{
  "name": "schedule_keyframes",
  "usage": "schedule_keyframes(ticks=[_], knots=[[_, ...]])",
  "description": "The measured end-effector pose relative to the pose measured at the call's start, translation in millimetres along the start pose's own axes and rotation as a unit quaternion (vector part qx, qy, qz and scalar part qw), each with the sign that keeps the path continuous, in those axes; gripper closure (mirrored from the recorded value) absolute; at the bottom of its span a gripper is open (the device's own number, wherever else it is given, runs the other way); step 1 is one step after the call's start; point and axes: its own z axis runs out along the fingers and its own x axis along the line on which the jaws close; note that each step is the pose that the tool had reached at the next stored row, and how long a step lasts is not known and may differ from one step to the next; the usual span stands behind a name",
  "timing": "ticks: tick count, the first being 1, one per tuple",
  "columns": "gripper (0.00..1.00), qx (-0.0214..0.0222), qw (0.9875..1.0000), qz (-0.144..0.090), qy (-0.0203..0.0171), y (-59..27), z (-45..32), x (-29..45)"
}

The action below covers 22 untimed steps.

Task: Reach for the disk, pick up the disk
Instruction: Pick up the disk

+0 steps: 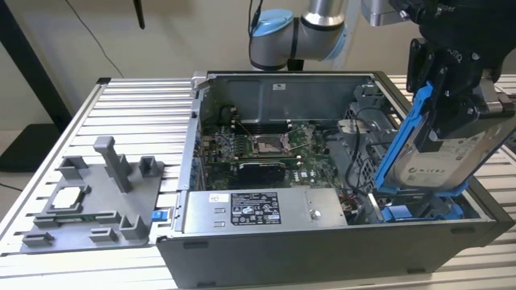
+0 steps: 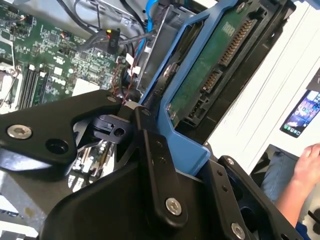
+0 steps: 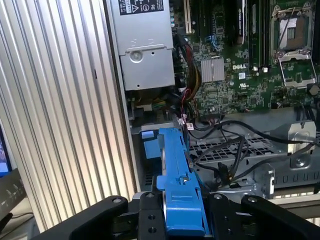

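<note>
Exterior view: raised, angled down over open computer case point(image 1: 322, 254). Both wrist views: close, sharing motherboard point(image 2: 50, 55) point(image 3: 240, 65).

**Print on parts: "DELL" legible**

Black label point(image 1: 254, 208) on the power supply point(image 1: 322, 212) (warning triangle on it in the first wrist view), white label point(image 1: 431, 172) on the disk point(image 1: 463, 158), smaller white lettering point(image 3: 245, 80) on the motherboard point(image 3: 225, 97): all too small to read.

Soft, even indoor light fills the exterior view, with pale sheen on the ribbed bench point(image 1: 121, 115) and only faint shadows under the grey fixtures. The open computer case point(image 1: 322, 254) is dim inside. In both wrist views the black linkage nearest the jaws is in focus, and the motherboard point(image 3: 240, 65) beyond stays sharp.
</note>
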Motion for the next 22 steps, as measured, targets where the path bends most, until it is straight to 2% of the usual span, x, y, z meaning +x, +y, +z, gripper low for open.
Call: schedule_keyframes(ticks=[6,12,17,22], knots=[[1.00,-0.0003,0.9999,-0.010,-0.0016,-8.3,10.1,-2.1],[1.00,-0.0010,0.9995,-0.030,-0.0052,-7.7,19.6,-2.0],[1.00,-0.0011,0.9995,-0.032,-0.0056,-9.3,26.7,-1.4],[1.00,-0.0010,0.9995,-0.032,-0.0055,-9.5,28.6,3.6]])
